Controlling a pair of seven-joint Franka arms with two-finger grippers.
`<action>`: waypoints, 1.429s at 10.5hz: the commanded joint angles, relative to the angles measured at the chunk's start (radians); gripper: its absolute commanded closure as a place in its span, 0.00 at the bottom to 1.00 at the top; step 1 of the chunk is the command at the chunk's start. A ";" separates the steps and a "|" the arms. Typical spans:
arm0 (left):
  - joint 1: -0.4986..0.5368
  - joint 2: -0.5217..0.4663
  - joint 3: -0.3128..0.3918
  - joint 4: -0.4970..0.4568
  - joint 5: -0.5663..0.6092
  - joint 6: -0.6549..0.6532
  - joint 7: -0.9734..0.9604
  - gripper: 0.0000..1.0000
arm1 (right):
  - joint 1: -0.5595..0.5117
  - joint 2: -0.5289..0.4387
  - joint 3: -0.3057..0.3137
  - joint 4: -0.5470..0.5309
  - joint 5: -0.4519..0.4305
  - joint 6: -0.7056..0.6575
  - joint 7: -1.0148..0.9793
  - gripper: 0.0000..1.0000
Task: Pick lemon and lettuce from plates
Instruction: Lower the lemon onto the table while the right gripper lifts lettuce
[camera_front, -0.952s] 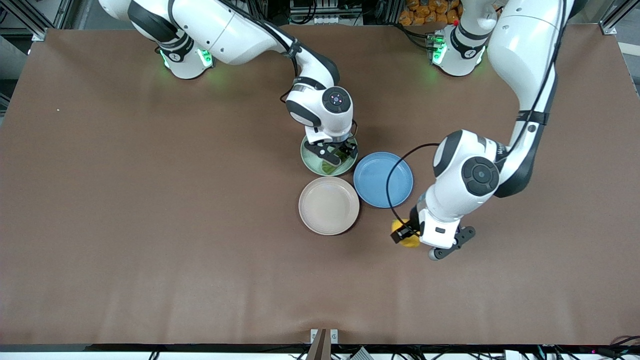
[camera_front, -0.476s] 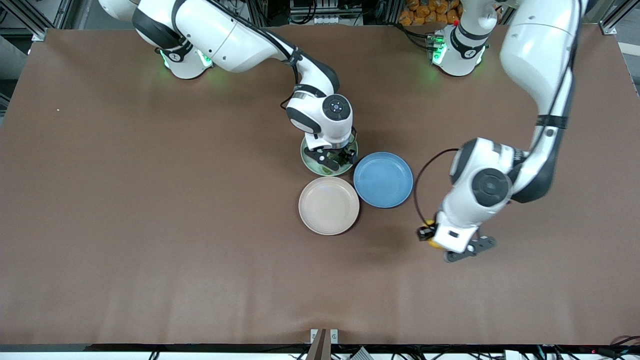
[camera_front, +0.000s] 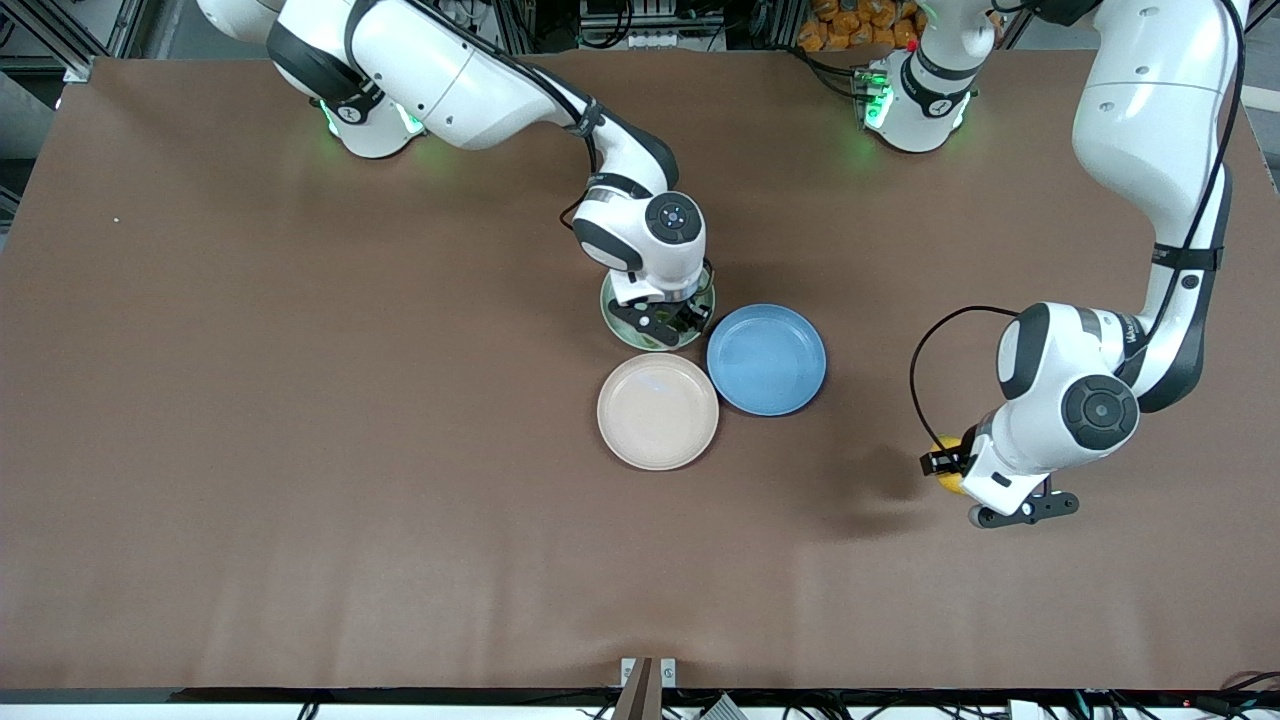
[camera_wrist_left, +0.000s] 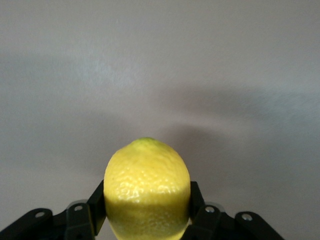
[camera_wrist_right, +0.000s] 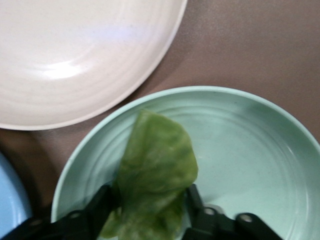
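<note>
**Q:** Yellow fruit: where is it, and how does it point?

**A:** The lemon (camera_wrist_left: 147, 187) is pinched between the two fingers of the left tool (camera_front: 950, 478), in the air over bare table (camera_front: 300, 450) toward the left arm's end, well apart from the plates. In the left wrist view its long axis runs straight out from the fingers, the greenish tip leading away from the wrist. The front view shows only a sliver of yellow (camera_front: 948, 480) under the arm.

**Q:** And the leaf?

**A:** The lettuce (camera_wrist_right: 156, 167) is between the closing fingers of the right tool (camera_front: 668, 318), not yet gripped, over the mint green plate (camera_wrist_right: 250, 150). Its long axis also extends away from the fingers, toward the beige plate (camera_front: 657, 411), which lies nearer the front camera. The blue plate (camera_front: 766, 359) sits beside both.

**Q:** What differs from a second ago?

**A:** The left arm has carried the lemon from just beside the blue plate out toward its own end of the table. The right tool has stayed over the mint plate.

**Q:** What do the wrist views add?

**A:** The grip on the lemon and the lettuce between the open fingers, which the front view mostly hides.
</note>
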 joint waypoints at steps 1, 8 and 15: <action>0.018 0.002 -0.011 -0.052 0.025 0.014 0.019 1.00 | -0.012 0.020 0.008 0.017 -0.026 -0.019 0.011 0.72; 0.024 0.037 -0.013 -0.086 0.024 0.034 0.040 0.92 | -0.039 -0.033 0.011 0.015 -0.005 -0.084 -0.020 1.00; 0.026 0.048 -0.013 -0.076 0.010 0.041 0.037 0.00 | -0.180 -0.223 0.010 0.000 0.133 -0.291 -0.265 1.00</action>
